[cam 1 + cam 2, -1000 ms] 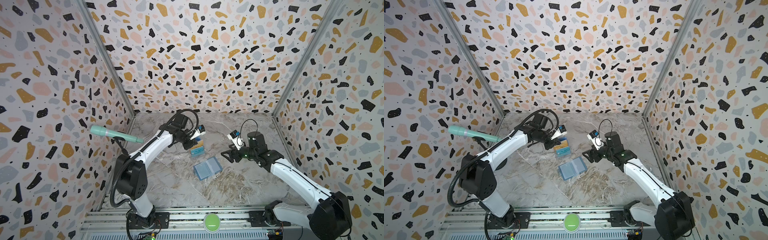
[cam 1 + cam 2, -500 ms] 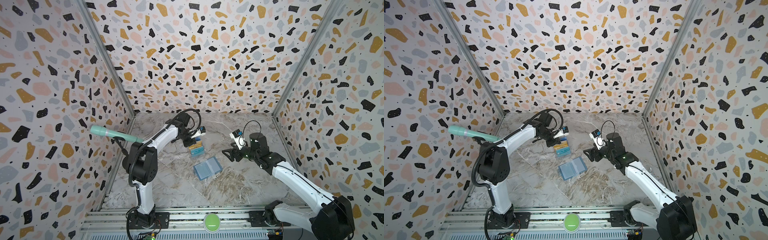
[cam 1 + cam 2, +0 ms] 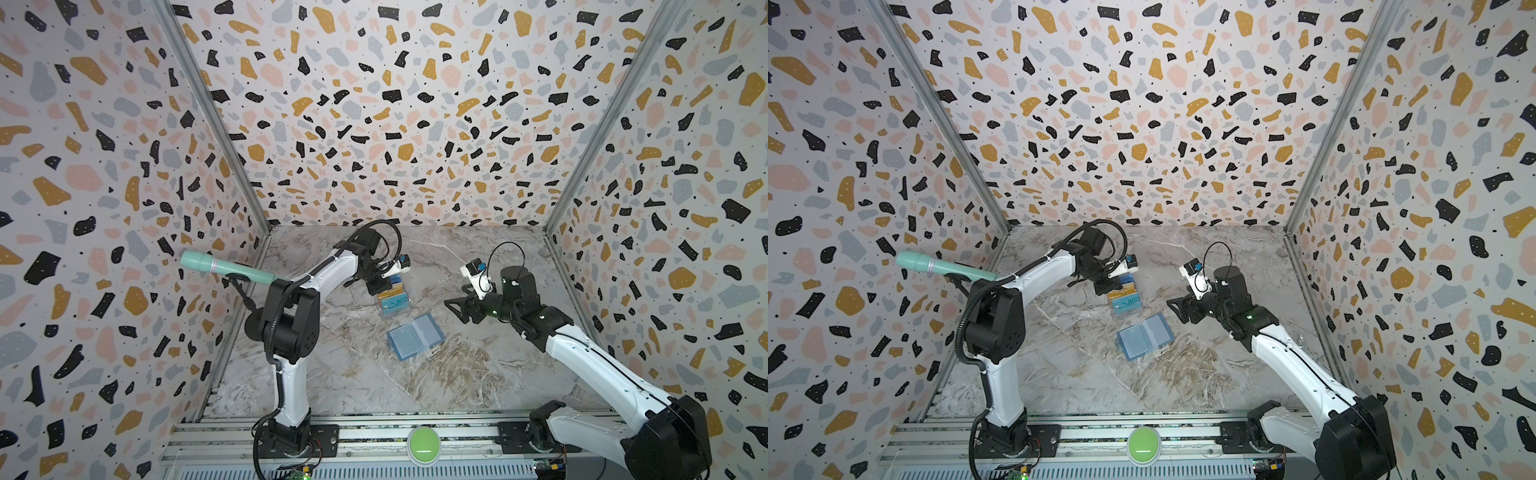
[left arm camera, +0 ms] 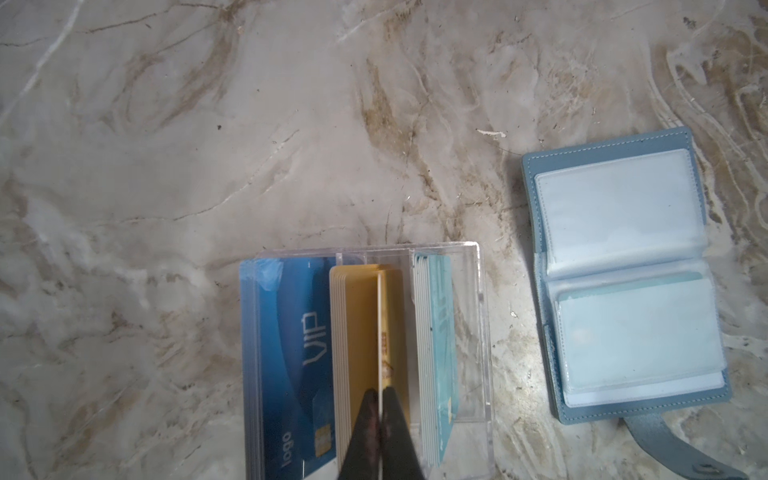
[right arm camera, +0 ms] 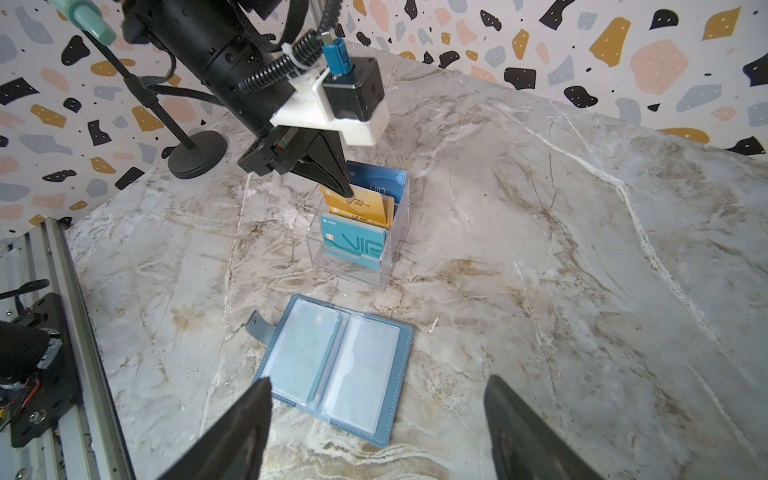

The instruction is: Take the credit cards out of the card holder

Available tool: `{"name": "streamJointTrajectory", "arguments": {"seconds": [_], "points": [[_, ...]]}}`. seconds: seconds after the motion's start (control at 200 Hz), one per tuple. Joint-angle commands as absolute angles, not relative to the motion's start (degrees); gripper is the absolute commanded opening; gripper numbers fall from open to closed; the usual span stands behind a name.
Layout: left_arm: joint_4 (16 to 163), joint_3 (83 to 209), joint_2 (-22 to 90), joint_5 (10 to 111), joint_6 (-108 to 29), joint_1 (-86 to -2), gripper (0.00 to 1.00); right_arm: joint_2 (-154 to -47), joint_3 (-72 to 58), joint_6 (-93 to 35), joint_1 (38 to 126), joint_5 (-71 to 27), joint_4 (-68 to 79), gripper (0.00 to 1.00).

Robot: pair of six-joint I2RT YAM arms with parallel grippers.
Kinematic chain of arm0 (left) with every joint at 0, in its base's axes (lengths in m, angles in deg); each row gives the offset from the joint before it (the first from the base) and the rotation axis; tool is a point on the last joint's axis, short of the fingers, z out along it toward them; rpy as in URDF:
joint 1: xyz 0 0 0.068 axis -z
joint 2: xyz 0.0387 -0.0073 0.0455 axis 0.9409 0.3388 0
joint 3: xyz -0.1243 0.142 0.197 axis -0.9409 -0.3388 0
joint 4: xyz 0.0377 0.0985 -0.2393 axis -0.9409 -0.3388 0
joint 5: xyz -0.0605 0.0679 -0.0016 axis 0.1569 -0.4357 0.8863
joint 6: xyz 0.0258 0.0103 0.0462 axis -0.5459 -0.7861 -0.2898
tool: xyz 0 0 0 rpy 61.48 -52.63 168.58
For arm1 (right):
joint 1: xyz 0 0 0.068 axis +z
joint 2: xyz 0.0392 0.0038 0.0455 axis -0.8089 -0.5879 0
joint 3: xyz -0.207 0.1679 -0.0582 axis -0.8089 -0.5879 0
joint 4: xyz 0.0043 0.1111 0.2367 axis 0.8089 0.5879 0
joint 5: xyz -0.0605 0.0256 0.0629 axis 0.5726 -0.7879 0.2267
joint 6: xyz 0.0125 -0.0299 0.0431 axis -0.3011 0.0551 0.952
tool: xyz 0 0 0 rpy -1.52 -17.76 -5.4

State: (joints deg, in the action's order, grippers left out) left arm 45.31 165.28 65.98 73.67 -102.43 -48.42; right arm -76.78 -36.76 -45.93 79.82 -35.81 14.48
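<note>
Card holder: the dusty-blue card holder lies open like a book, flat on the marble bench, about mid-bench, just on the near side of the clear stand, not touching it.
Sleeves: clear inner sleeves face up; a teal card sits in the sleeve on the snap-tab side.
Snap tab: snap tab is unfastened, sticking out past the cover onto the bench.
Clear stand: acrylic tiered stand sits toward the back of the bench, three tiers loaded.
Credit cards: credit cards fill the tiers — dark blue VIP cards at the back, tan-gold cards in the middle, teal cards in front.
Left hand: left hand is down over the middle tier, fingers pressed together on a single gold card, gripping its upper edge; the card stands upright among the gold stack.
Right hand: right hand hangs above the bench just right of the card holder, fingers wide apart, gripping nothing, the open holder showing between them in the wrist view.
Left edge: a mint-green microphone on a black stand pokes in near the left wall.
</note>
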Motion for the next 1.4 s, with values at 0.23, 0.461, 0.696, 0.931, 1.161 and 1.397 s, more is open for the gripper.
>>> {"name": "streamJointTrajectory", "arguments": {"seconds": [0.23,0.461,0.696,0.931,1.161,1.397], "points": [[49.44,162.52,65.71,74.13,-101.55,-49.17,0.0,-76.31,-37.17,-45.63,79.33,-37.15,12.44,0.8],[51.56,161.58,65.61,73.94,-99.88,-49.37,0.01,-76.67,-37.34,-45.55,79.06,-37.72,11.99,0.8],[53.87,161.4,65.81,74.12,-96.09,-49.45,0.16,-76.93,-37.44,-45.37,78.82,-38.16,11.69,0.8],[54.38,161.56,65.34,74.62,-94.88,-49.52,0.25,-76.88,-37.44,-45.37,78.74,-38.3,11.55,0.8],[55.04,160.83,60.76,78.47,-93.64,-49.73,0.25,-77.03,-37.53,-45.38,78.74,-38.72,11.51,0.8],[60.7,155.3,51.75,78.42,-87.54,-49.74,0.26,-77.76,-37.35,-45.3,78.77,-38.62,11.63,0.8]]}}
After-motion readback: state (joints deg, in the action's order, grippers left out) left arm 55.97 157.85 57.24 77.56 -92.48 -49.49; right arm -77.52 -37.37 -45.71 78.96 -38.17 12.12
